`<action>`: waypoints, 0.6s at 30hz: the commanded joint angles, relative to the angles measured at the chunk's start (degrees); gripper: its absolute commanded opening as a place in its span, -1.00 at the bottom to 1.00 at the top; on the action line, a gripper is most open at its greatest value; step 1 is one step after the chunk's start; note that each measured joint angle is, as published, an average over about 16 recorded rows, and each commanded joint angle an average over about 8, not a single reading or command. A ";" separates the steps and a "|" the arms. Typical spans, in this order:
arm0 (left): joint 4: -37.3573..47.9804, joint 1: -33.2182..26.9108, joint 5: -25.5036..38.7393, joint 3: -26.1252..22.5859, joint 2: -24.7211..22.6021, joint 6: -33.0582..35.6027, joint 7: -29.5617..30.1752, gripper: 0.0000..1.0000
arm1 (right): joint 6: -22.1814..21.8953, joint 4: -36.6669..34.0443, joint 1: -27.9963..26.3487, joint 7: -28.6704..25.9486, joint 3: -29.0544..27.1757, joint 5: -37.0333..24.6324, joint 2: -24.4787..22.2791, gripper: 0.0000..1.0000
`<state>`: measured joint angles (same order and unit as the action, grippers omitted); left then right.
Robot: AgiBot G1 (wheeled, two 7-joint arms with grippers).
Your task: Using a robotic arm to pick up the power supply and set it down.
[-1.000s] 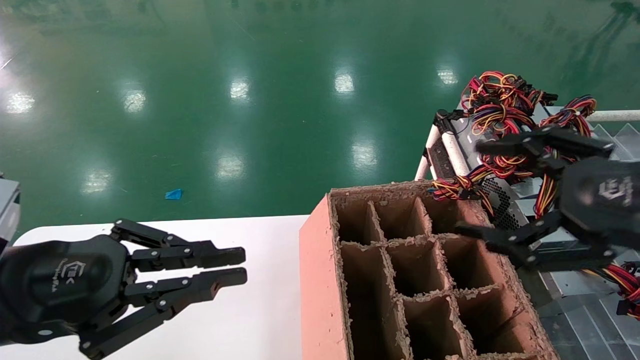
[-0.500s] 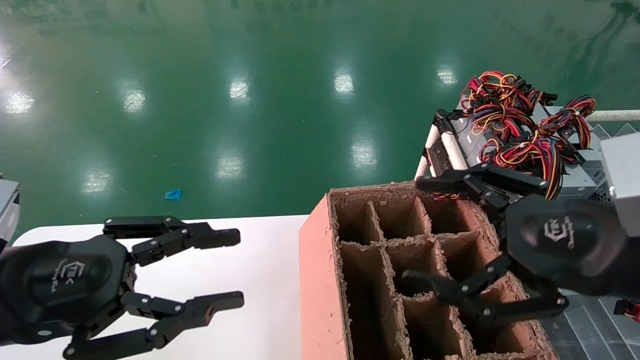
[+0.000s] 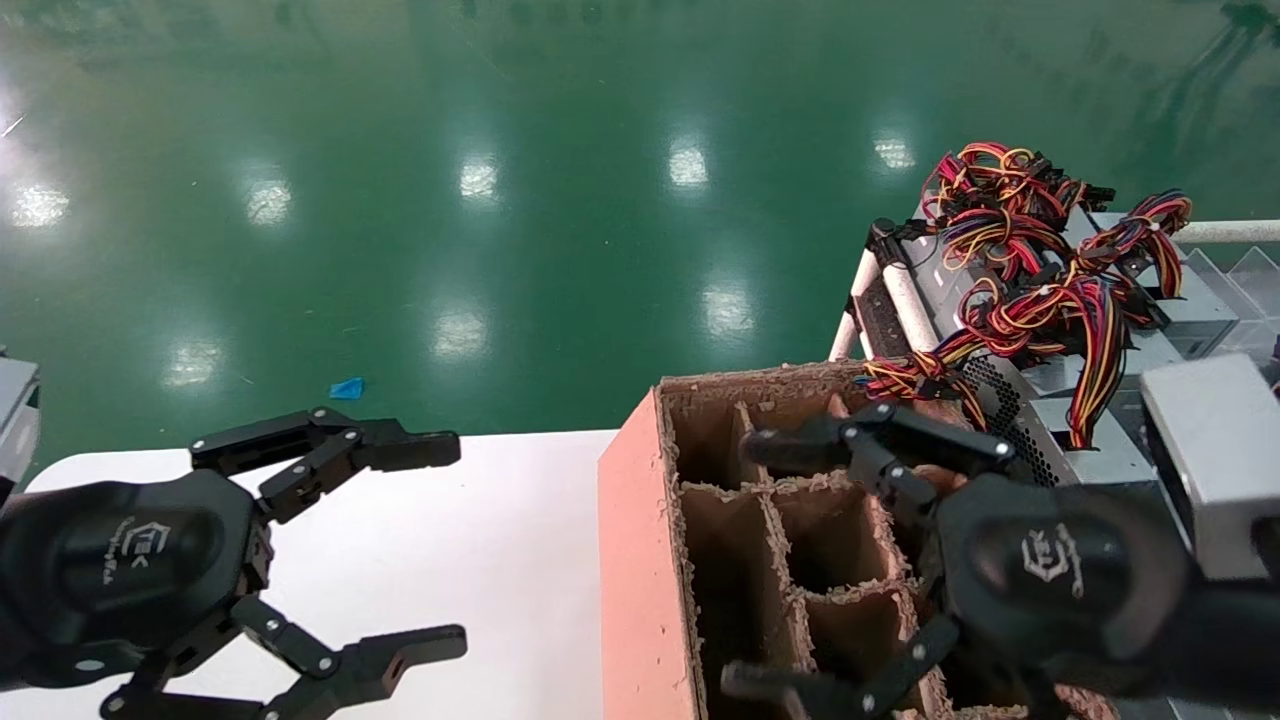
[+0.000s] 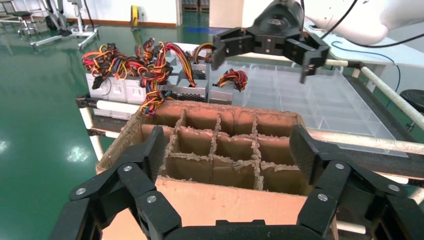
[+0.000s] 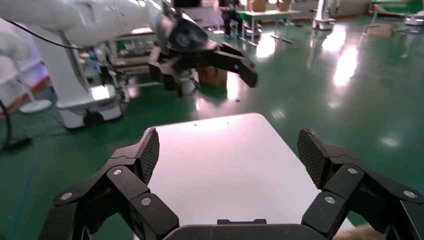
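Since the earlier frames, we note the right pincer (image 3: 785,565) has swung off the power supplies and now hangs over the cardboard box (image 3: 640,560), fingers spread wide and holding nothing; the left pincer (image 3: 440,545) has opened from nearly closed to mostly apart over the white bench (image 3: 500,540).

We judge the task barely started — no unit is lifted, none set down. The nearest power supply (image 3: 1070,440) lies on the rack behind the box, its coloured wires (image 3: 1020,320) draped toward the box's far corner. Remaining: reach, grasp, carry, release.

Count, from the left wrist view: two pincers; one divided box, about twelve cells visible, all seemingly empty; roughly four or five grey units — the wires hide the exact number; one clear tray (image 4: 320,102) beside them.
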<state>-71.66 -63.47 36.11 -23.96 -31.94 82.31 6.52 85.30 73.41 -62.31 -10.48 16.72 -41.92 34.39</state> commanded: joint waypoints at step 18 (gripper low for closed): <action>0.01 0.01 0.00 0.00 0.00 -0.01 0.00 1.00 | 0.58 0.25 1.10 -0.34 -1.05 0.13 0.90 1.00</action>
<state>-71.64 -63.46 36.10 -23.96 -31.94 82.30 6.52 85.89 73.66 -61.18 -10.83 15.65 -41.78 35.31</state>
